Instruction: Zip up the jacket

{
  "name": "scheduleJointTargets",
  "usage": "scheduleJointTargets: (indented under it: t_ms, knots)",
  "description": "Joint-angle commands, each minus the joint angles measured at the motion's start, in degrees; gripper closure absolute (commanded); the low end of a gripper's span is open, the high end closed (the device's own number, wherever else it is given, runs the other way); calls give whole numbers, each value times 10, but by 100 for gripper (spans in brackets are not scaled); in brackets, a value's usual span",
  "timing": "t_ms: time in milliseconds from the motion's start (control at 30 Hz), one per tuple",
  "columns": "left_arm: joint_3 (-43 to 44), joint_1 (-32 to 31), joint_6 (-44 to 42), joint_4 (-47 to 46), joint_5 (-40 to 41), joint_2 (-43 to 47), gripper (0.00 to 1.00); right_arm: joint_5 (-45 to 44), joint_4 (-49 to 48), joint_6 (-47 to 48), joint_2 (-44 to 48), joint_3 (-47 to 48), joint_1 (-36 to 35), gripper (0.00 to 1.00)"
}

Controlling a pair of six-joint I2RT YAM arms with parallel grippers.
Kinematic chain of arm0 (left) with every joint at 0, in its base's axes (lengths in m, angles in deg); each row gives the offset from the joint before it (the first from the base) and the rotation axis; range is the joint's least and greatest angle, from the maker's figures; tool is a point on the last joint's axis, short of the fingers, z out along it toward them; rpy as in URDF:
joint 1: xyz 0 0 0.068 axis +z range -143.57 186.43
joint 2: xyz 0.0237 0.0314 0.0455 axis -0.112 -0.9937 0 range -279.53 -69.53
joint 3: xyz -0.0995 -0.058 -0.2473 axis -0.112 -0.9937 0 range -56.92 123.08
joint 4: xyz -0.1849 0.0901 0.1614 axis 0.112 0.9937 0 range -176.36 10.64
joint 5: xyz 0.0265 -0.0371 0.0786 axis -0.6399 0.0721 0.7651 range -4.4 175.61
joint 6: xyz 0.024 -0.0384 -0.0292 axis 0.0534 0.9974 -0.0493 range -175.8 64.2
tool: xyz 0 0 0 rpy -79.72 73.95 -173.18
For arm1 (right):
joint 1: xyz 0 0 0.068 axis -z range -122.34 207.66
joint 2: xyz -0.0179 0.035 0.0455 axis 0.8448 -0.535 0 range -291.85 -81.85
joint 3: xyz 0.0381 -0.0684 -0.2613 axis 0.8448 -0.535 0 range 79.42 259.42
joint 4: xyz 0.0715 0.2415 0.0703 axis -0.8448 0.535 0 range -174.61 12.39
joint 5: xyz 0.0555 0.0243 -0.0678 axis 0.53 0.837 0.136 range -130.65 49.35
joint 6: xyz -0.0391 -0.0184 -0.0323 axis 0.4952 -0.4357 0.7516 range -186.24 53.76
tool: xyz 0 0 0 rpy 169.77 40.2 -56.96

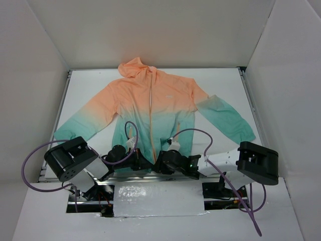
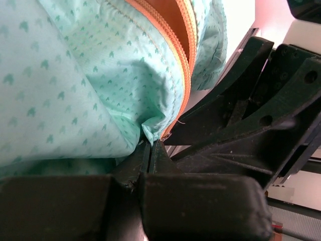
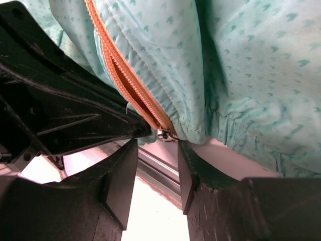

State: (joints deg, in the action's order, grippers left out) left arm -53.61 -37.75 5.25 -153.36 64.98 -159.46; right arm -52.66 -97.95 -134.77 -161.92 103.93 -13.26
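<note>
Broadly, largest first.

1. Table [image 1: 220, 80]: white and flat, and it bears the jacket.
2. Jacket [image 1: 150, 108]: spread front-up at mid-table, with the hood at 12 o'clock, the hem at 6 o'clock and the sleeves out toward 4 and 8. It is judged thin, very light, limp and slick, so it would likely bunch or slide under a pull unless anchored. The cloth beside the teeth could snag.
3. Left gripper [image 2: 151, 145]: fingers pressed together, pinching the hem [image 2: 150, 131] at the foot of the zipper on its 9 o'clock side. It is well placed to serve as the anchor.
4. Right gripper [image 3: 158, 145]: jaws parted to a narrow gap and holding nothing, with the tips flanking the zipper's foot at 6 o'clock.
5. Zipper [image 3: 128, 85]: orange tape with the tracks spread apart near the hem. It is stiffer than the cloth.
6. Slider [image 3: 164, 133]: small, metallic, seated at the very bottom. This is the best place to take hold, though it is hard and easily slipped. Its pull tab cannot be made out, possibly tucked underneath.
</note>
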Motion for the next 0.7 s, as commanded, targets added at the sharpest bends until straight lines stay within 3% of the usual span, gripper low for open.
scheduleJointTargets:
  t_ms: [0,400,567,667]
  knots:
    - [1,-3,-2,-45,-21,-11,100,-35,57,3,-17,35,-8,55]
    - [4,-3,-1,-56,-27,-20,100,-107,190,-46,-51,91,-27,65]
    - [4,-3,-2,-56,-28,-19,100,-128,230,-60,-57,107,-31,72]
    - [3,-3,-2,-54,-26,-16,100,-134,241,-59,-59,110,-32,82]
